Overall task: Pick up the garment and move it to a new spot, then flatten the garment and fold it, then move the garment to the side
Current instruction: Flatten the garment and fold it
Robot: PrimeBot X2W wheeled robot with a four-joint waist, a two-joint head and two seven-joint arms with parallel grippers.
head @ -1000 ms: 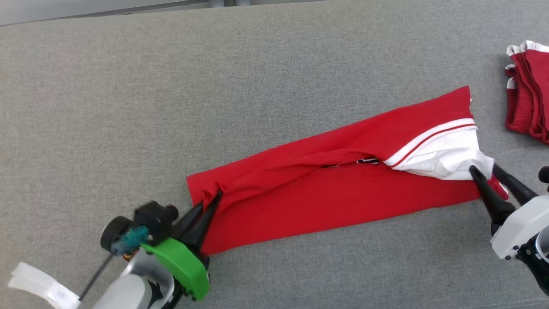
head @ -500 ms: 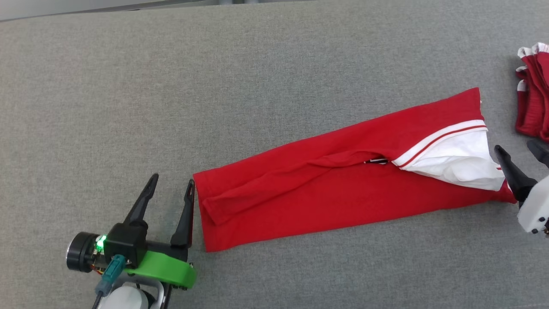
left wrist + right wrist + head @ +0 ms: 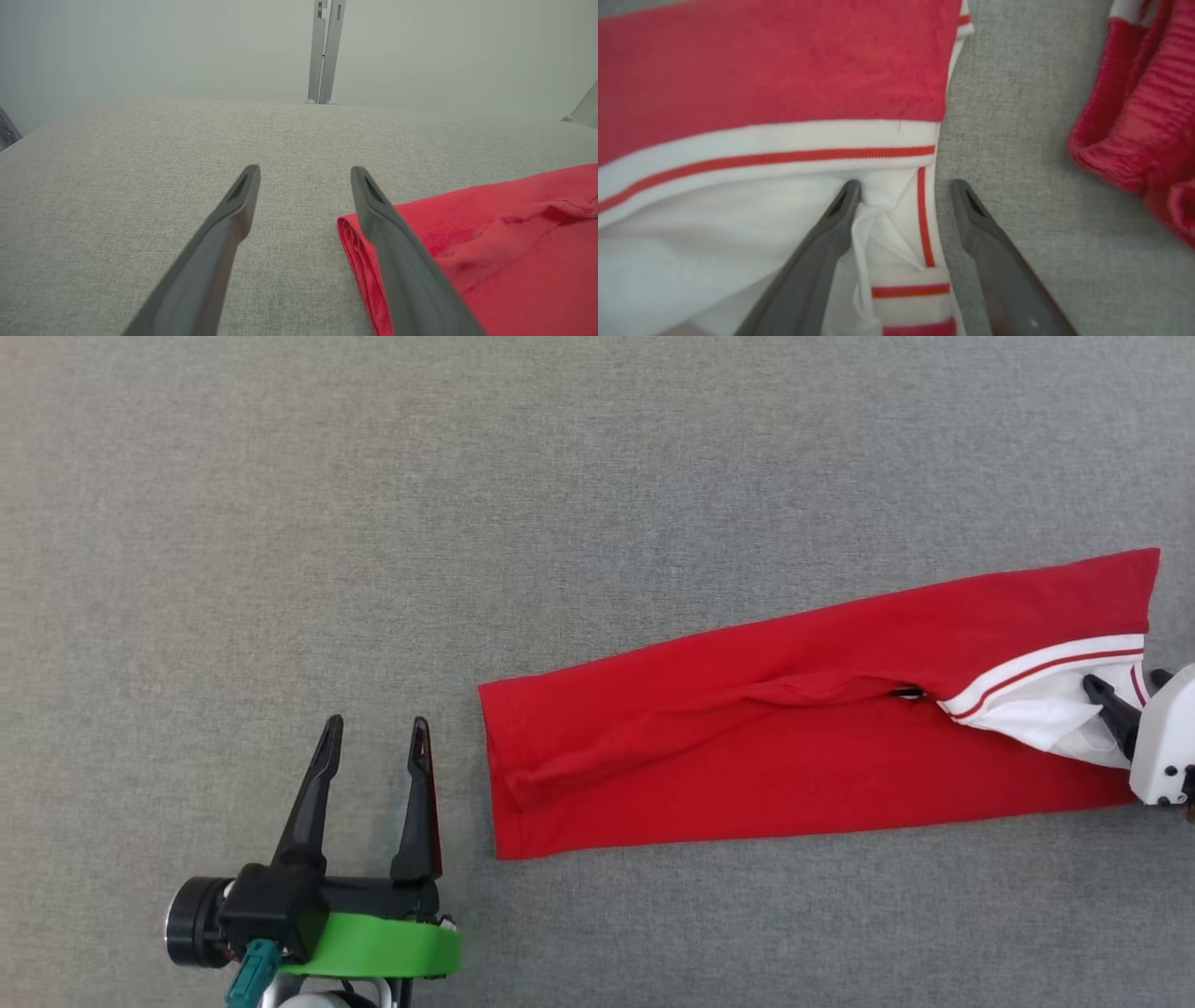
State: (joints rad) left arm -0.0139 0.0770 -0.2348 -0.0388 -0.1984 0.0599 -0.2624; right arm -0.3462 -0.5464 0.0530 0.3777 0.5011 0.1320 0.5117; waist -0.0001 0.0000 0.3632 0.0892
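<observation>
Shows the garment (image 3: 794,747), red with a white, red-striped band, lying flat as a long folded strip on the grey fabric surface (image 3: 560,476). Runs from the middle of the scene to its right edge, with the right end slightly farther away than the left.

Puts the left gripper (image 3: 376,721) at the near left, just beside the strip's left end yet apart from it, fingers pointing to the far side. Has its jaws released and spread wide, with bare grey surface between them. From the left wrist, puts the gripper (image 3: 304,169) over the surface, with the red hem (image 3: 514,252) showing behind the right finger.

Puts the right gripper (image 3: 1123,679) at the strip's right end, over the white band. From the right wrist, has its jaws (image 3: 905,183) released too, clamping nothing: left finger over wrinkled white cloth (image 3: 761,70), right finger over grey surface, the band's edge between them. Leaves a bunched red cloth (image 3: 1134,126) farther right, apart from the garment.
</observation>
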